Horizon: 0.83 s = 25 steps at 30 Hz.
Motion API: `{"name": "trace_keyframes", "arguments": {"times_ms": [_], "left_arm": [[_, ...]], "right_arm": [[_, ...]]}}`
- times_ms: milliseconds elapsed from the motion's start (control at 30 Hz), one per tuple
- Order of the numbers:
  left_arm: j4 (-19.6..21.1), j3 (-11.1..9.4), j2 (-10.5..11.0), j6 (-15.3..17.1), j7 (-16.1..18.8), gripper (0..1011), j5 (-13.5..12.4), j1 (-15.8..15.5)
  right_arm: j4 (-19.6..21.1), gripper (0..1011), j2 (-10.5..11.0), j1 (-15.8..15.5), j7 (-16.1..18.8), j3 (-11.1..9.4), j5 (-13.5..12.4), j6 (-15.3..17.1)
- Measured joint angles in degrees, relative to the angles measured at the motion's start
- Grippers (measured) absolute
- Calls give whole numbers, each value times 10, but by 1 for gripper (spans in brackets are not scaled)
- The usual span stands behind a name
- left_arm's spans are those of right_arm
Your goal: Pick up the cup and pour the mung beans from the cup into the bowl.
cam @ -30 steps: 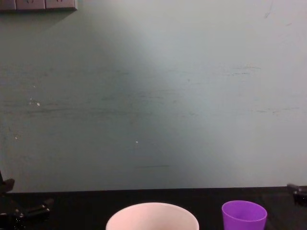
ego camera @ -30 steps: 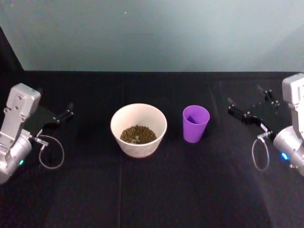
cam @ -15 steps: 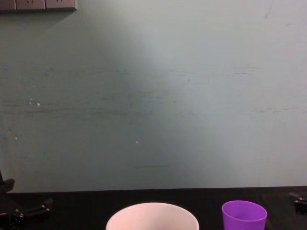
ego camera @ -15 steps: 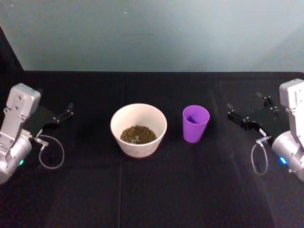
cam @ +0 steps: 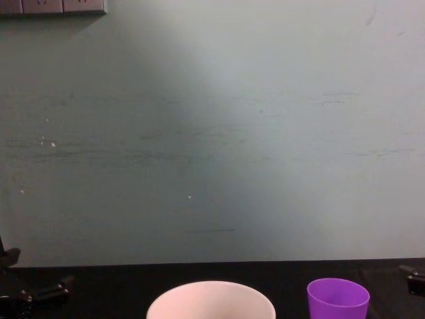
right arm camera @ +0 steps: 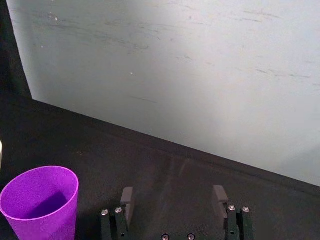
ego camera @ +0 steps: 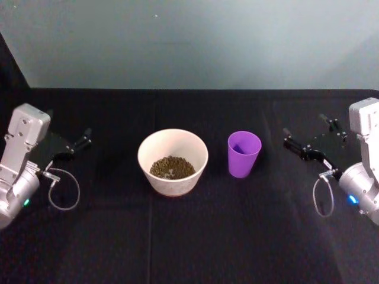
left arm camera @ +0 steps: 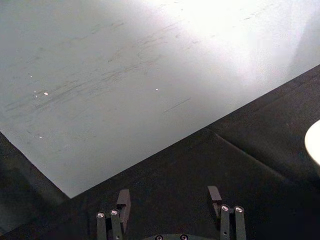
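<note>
- Cup [ego camera: 244, 154] upright on black table [ego camera: 189, 236], just right of bowl [ego camera: 173, 161]; mung beans [ego camera: 172, 167] already in bowl.
- Right gripper [ego camera: 310, 142] nearer, fingers spread, empty, cup well off to its left.
- Left gripper [ego camera: 77, 144] parked far side of bowl, fingers spread, empty.
- Cup axis vertical: side grasp looks right.

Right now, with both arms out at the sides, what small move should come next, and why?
Probably none beyond keeping clear: the mung beans already lie in the bowl, and the cup stands upright beside it with no beans seen inside. The right gripper and left gripper are open, apart from both.
</note>
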State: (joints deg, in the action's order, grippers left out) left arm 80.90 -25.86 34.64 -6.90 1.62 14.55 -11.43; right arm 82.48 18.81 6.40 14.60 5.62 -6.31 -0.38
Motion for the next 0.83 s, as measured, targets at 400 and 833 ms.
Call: {"name": "trace_keyframes", "arguments": {"times_ms": [400,833], "left_arm": [[0,0,0,0,0,1000,0,0],[0,0,0,0,0,1000,0,0]], "right_arm": [[0,1002,0,0,1,0,-1,-1],[0,1003,0,0,1,0,-1,-1]]}}
